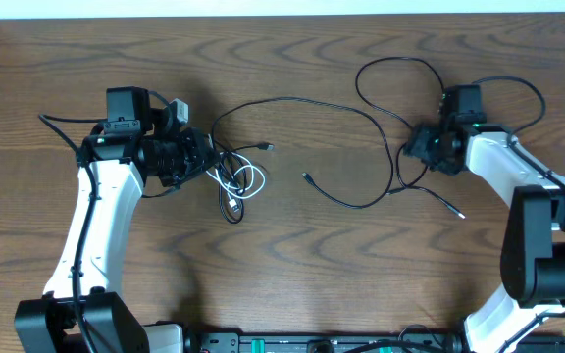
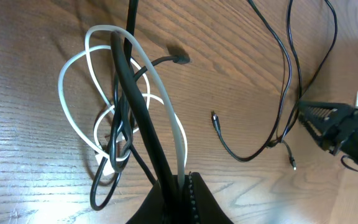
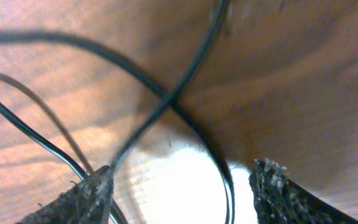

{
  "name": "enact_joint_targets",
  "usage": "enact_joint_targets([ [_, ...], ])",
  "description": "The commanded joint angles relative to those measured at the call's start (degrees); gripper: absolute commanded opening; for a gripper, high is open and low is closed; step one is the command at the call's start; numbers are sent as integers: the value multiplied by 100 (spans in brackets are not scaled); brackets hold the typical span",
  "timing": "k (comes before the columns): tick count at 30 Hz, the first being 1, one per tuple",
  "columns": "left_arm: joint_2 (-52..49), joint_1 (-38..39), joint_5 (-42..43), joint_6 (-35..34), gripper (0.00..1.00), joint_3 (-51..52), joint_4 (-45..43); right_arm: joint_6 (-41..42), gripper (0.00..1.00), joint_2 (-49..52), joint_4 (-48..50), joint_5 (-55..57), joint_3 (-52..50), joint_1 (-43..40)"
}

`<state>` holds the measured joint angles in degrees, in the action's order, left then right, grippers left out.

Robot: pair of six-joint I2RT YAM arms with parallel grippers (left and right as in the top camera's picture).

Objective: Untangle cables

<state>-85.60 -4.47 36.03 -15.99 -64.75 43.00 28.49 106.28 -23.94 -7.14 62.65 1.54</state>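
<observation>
A knot of cables lies left of centre: a white cable (image 1: pixel 253 181) looped with a black cable (image 1: pixel 231 208). My left gripper (image 1: pixel 204 159) is shut on this bundle. In the left wrist view the white cable (image 2: pixel 180 143) and a thick black cable (image 2: pixel 138 106) run straight into the closed left gripper (image 2: pixel 182 186). A long black cable (image 1: pixel 307 102) arcs across the table to my right gripper (image 1: pixel 418 147). In the right wrist view the right gripper (image 3: pixel 185 183) is open, with crossing black cable strands (image 3: pixel 173 93) passing loosely between its fingertips (image 3: pixel 95 186).
Another black cable (image 1: pixel 356 204) curves over the middle of the table, with a plug end (image 1: pixel 305 176) on the left and a loose end (image 1: pixel 459 214) on the right. The right arm's own wire (image 1: pixel 518 88) loops near the far right.
</observation>
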Motion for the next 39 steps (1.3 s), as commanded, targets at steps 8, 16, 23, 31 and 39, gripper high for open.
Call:
enact_joint_targets([
  [8, 31, 7, -9, 136, 8, -149, 0, 66, 70, -20, 251, 66, -26, 127],
  [16, 31, 7, -9, 136, 7, -149, 4, 125, 70, 356, 385, 428, -26, 356],
  [23, 31, 7, -9, 136, 7, -149, 4, 122, 61, 678, 238, 505, -26, 409],
  [31, 31, 7, -9, 136, 7, -149, 2, -264, 1, 691, -186, 514, -26, 422],
  [39, 31, 7, -9, 136, 7, -149, 0, -673, 1, 691, -651, 658, -26, 417],
])
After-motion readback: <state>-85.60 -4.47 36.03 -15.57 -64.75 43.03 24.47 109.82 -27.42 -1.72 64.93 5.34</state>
